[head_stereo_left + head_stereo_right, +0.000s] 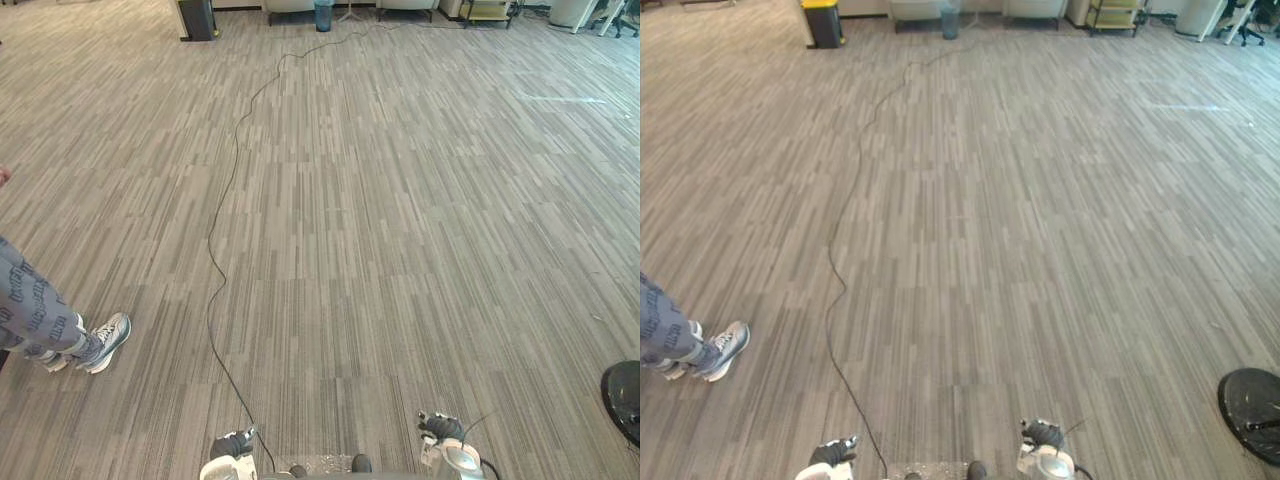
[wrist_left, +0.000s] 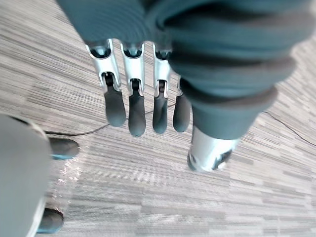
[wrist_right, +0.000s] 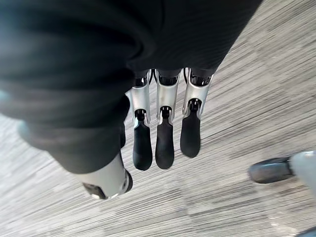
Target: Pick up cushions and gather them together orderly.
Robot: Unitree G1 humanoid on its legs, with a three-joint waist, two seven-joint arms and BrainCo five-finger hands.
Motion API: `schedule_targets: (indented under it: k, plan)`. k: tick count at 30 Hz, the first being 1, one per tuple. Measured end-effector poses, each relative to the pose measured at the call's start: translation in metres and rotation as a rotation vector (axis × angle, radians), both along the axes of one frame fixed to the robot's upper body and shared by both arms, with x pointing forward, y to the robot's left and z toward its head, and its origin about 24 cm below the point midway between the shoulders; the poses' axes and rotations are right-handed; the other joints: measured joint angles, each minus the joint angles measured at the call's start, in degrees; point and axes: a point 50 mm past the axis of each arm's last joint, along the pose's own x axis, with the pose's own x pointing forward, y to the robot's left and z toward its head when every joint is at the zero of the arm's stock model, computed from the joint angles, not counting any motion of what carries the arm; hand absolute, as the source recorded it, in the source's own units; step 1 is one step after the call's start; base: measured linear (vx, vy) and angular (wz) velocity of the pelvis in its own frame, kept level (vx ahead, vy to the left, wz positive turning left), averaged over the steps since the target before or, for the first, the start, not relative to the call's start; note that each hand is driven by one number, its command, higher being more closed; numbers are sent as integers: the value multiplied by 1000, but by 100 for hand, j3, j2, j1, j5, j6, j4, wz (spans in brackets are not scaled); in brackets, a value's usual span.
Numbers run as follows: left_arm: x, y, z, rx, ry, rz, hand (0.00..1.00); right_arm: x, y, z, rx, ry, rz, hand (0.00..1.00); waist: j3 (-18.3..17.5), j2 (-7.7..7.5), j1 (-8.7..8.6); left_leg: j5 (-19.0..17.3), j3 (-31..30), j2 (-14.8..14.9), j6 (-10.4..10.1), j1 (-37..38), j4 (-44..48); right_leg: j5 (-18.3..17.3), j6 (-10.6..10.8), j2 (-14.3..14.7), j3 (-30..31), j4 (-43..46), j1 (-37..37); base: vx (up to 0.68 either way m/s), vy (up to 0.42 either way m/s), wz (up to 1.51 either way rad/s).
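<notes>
My left hand [image 2: 143, 106] hangs over the grey striped carpet [image 1: 380, 220], fingers straight and apart from the thumb, with nothing in it. My right hand [image 3: 165, 133] hangs the same way, fingers straight above the carpet and holding nothing. In the eye views both hands sit low at the near edge, the left hand [image 1: 232, 445] and the right hand [image 1: 440, 428].
A person's legs and pale sneakers [image 1: 95, 345] stand at the near left. A black round base [image 1: 625, 398] lies at the near right. Far off stand a black bin with a yellow top [image 1: 823, 22], a blue bin [image 1: 323, 14] and pale furniture.
</notes>
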Motion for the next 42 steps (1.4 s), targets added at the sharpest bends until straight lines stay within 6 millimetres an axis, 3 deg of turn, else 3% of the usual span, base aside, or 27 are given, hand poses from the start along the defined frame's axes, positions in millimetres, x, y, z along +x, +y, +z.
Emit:
schedule_targets:
  k: [13,39,42]
  plan:
    - [1,-4,-1,-14,0,-26,0,-18,-4,-6,34,58,-96,0,-7,-9,-5,152,-103,-9,-20,51,-286,0,16,18,-123,-137,35,14,-23,5]
    - [0,-3,-2,2,22,-83,0,-19,1,-8,71,52,-114,0,-77,-89,0,151,-138,7,-22,40,-285,-6,26,22,-164,-161,52,-12,-12,1]
    - [4,-2,0,1,7,-62,0,-15,1,-6,71,36,-114,0,-53,-91,19,120,-4,53,-67,-83,-192,-187,0,36,-111,269,-235,-18,-17,-13]
